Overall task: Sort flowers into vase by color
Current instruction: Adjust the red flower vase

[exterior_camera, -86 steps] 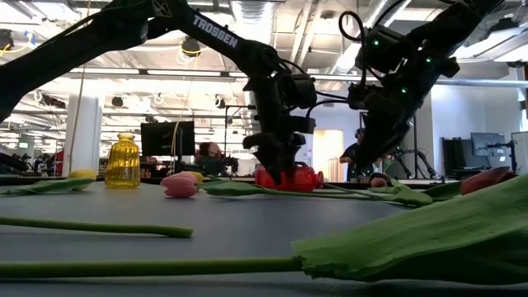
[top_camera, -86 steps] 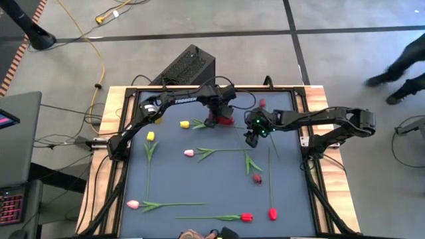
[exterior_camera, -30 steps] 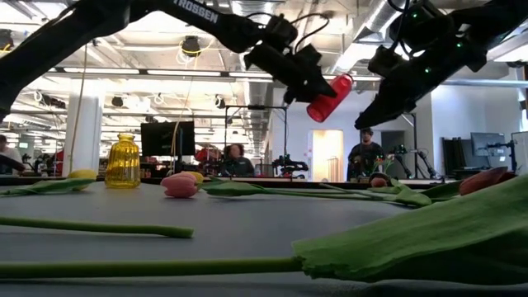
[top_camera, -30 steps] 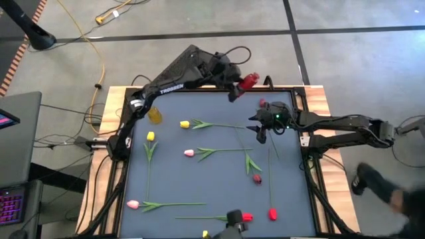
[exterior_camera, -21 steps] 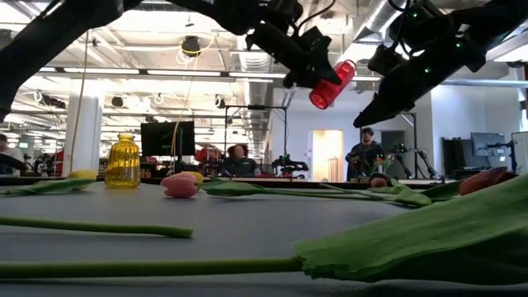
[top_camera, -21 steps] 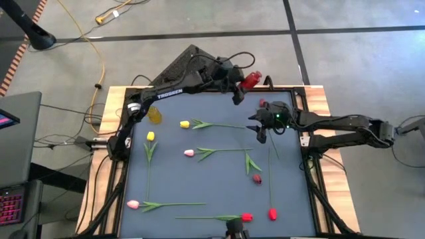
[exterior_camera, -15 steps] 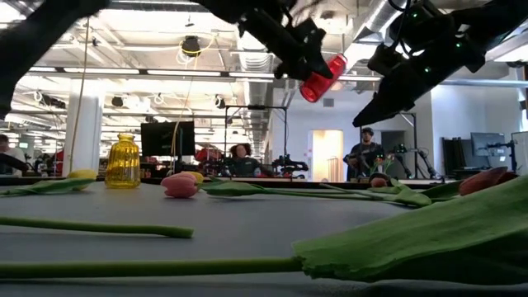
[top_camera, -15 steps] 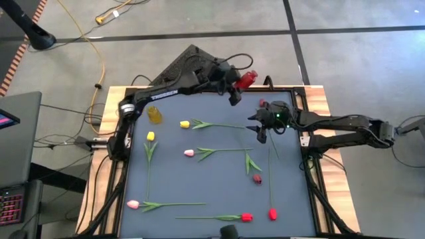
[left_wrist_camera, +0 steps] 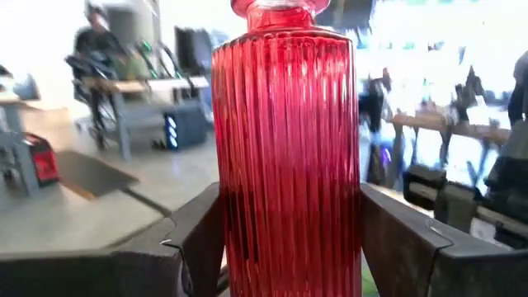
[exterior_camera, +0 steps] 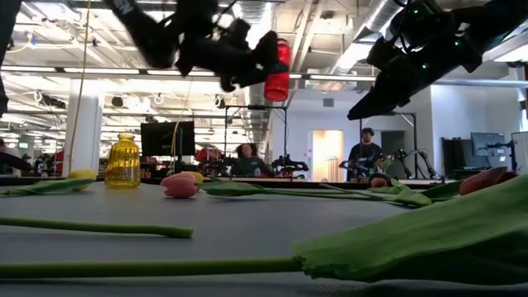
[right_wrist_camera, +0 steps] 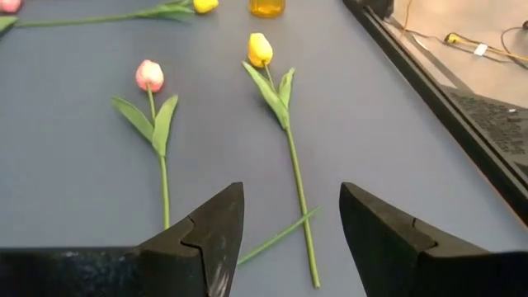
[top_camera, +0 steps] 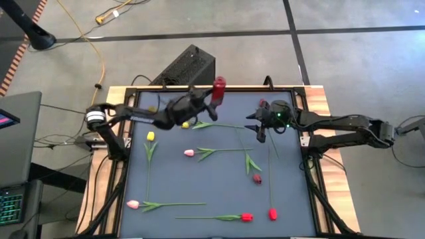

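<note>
A red ribbed glass vase [top_camera: 218, 90] hangs high over the table's far middle, with my left gripper [top_camera: 207, 99] shut on it. A yellow vase [exterior_camera: 122, 161] stands at the far left. Several tulips lie flat on the grey mat: a yellow one [top_camera: 151, 136], a pink one [top_camera: 189, 153], a maroon one [top_camera: 257, 178], two red ones [top_camera: 272, 214] near the front edge and another pink one [top_camera: 133, 204]. My right gripper [top_camera: 259, 133] hovers open over the far right. Below it, in the right wrist view, lie a pink tulip [right_wrist_camera: 149, 76] and a yellow one [right_wrist_camera: 260, 49]. My left gripper pinches the red vase's ribbed body [left_wrist_camera: 239, 223] between its two fingers [left_wrist_camera: 194, 239], one on each side. The fingers come level from the table's left side and lie across the vase. The vase stands upright, neck up [exterior_camera: 283, 45], lifted well clear of the table.
A black box [top_camera: 187, 66] stands just beyond the table's far edge. A raised frame [top_camera: 302, 106] runs round the mat. People sit and stand in the room behind [exterior_camera: 365, 153]. The mat's middle and near left hold only scattered stems.
My left gripper has risen high from the table, carrying the red vase. Its wrist has turned, so the vase, tilted before, now stands upright.
</note>
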Motion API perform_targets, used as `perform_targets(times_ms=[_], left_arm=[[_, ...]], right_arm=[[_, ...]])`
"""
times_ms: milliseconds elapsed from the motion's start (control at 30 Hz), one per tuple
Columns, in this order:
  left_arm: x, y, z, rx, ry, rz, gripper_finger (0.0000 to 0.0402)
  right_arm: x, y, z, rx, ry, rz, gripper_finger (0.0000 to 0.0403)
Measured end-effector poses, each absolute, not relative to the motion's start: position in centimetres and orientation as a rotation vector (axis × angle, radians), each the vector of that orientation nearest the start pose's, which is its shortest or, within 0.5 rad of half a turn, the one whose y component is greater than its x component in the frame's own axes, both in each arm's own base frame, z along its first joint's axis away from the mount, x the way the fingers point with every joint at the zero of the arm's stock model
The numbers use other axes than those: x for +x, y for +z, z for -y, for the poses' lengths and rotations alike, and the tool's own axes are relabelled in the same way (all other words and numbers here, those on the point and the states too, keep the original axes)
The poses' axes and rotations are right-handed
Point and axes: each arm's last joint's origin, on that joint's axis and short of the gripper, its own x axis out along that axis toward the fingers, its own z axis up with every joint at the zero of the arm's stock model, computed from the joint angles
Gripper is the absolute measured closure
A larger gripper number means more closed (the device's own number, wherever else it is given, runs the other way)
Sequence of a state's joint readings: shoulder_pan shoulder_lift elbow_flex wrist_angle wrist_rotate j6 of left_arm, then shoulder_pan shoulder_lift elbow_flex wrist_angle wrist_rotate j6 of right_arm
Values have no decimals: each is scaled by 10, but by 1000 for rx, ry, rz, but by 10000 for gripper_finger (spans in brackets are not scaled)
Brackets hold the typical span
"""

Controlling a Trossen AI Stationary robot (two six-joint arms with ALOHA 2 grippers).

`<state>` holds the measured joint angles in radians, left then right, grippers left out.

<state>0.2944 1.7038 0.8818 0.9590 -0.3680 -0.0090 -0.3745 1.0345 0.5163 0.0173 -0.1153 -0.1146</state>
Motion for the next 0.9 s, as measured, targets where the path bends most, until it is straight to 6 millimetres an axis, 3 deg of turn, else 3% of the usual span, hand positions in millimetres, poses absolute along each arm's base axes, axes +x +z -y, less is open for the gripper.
perform_targets(times_ms=[100, 267, 400, 633, 767, 900], left_arm=[[334, 220, -113, -19, 694, 239, 184], [345, 185, -124, -14, 717, 203, 184], [355, 171, -137, -4, 710, 187, 184], [355, 150, -157, -36, 754, 91, 184], [355, 137, -160, -46, 710, 27, 184], [357, 138, -156, -1, 685, 10, 184]], right_arm=[[200, 217, 75, 0, -206, -475, 178], [205, 220, 76, -22, -200, -420, 178], [212, 217, 79, -28, -200, -397, 178], [231, 216, 90, -73, -228, -247, 178], [238, 218, 104, -91, -279, -126, 178], [241, 222, 125, -37, -340, -49, 175]])
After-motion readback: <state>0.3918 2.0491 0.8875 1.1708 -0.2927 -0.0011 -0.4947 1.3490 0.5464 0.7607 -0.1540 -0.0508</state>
